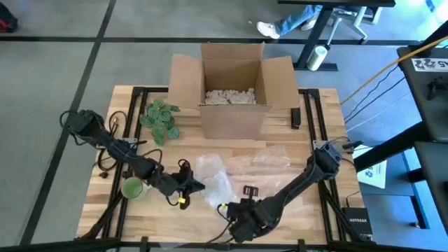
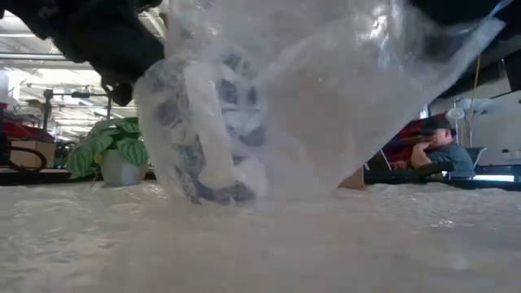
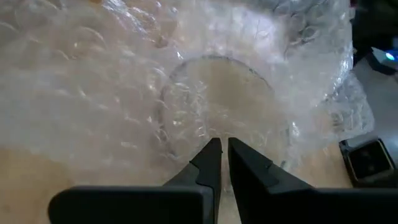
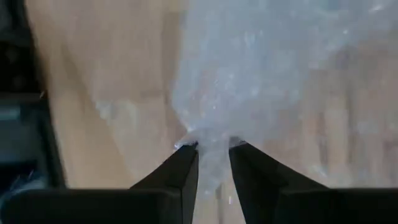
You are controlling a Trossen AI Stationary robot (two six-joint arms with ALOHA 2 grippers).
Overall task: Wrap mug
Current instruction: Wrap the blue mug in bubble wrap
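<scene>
The wooden desk (image 1: pixel 322 105) carried a plant (image 1: pixel 161 117) and an open box (image 1: pixel 231 87) at the back. Near its front edge, the left fingers (image 3: pixel 222 149) were pinched nearly shut on bubble wrap (image 1: pixel 213 178) round the mug (image 2: pixel 207 130); the right fingers (image 4: pixel 211 149) clamped a bunched corner. Wrapping looked midway; next, that corner needed folding over.

You see the mug only as a dark-patterned shape (image 2: pixel 207 122) blurred behind cloudy, crinkled bubble wrap (image 2: pixel 326 98) in the low view; its handle cannot be told. In the high view the wrap's clear plastic (image 1: pixel 213 178) hides it entirely. The black left arm (image 2: pixel 89 37) is cut off by the low view's top edge.
</scene>
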